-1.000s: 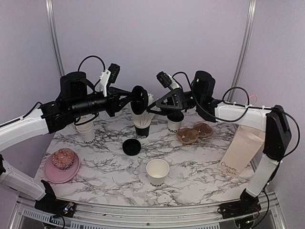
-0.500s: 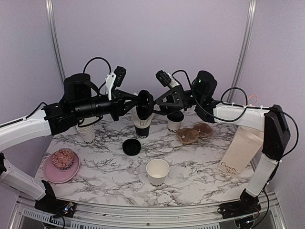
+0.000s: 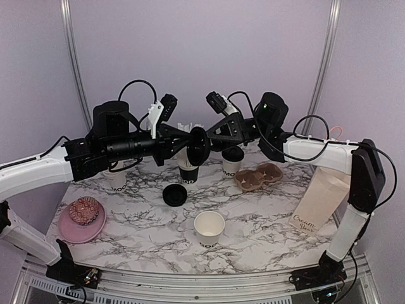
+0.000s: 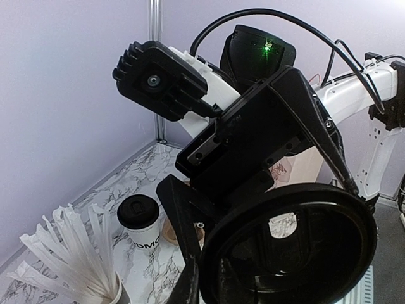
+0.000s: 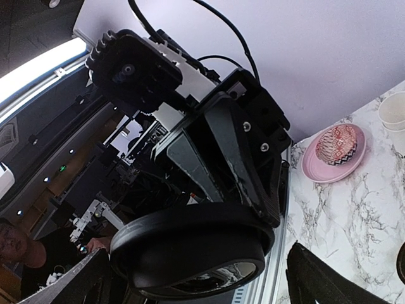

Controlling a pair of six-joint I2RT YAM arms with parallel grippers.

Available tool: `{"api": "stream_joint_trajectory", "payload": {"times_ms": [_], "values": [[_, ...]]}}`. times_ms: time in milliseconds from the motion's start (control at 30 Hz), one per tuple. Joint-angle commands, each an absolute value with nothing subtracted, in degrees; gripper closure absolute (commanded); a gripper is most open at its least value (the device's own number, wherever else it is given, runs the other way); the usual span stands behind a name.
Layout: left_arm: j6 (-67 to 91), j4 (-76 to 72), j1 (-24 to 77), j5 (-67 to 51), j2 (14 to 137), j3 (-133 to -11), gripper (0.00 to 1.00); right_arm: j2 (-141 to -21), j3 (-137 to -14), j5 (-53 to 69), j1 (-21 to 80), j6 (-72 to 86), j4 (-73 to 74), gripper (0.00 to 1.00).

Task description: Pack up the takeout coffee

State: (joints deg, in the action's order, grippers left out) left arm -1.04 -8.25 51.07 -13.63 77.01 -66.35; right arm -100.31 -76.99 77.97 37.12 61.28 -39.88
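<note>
1. The left gripper [image 3: 192, 144] hangs high above the surface [image 3: 266, 221], clamped on the rim of a black lid [image 3: 200, 147] that it holds on edge.
2. The right gripper [image 3: 214, 139] meets it tip to tip. Its fingers [image 5: 310, 282] are spread wide, one on each side of that lid, and neither can be seen touching it.
3. A lidded takeout cup [image 3: 232, 161] stands on the surface just below the right gripper, beside a cardboard cup carrier [image 3: 259, 176].
4. A black cup of straws [image 3: 188, 172] stands under the held lid.
5. A second black lid [image 3: 174, 195] lies flat on the surface below the left gripper, toward the near edge.
6. A lidless white cup [image 3: 209, 228] stands nearer than that.
</note>
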Motion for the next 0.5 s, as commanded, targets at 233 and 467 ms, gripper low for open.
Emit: {"api": "stream_joint_trajectory", "payload": {"times_ms": [233,467], "values": [[-3.2,-10.7,51.7,-10.9,74.3,-66.0,0.90,-100.2,-77.5,78.6,37.6,62.2,-41.3,0.03],[-3.3,-10.7,51.8,-11.1,74.9,-65.9,0.90,-100.4,-77.3,78.7,37.7,63.9,-43.6,0.06]]}}
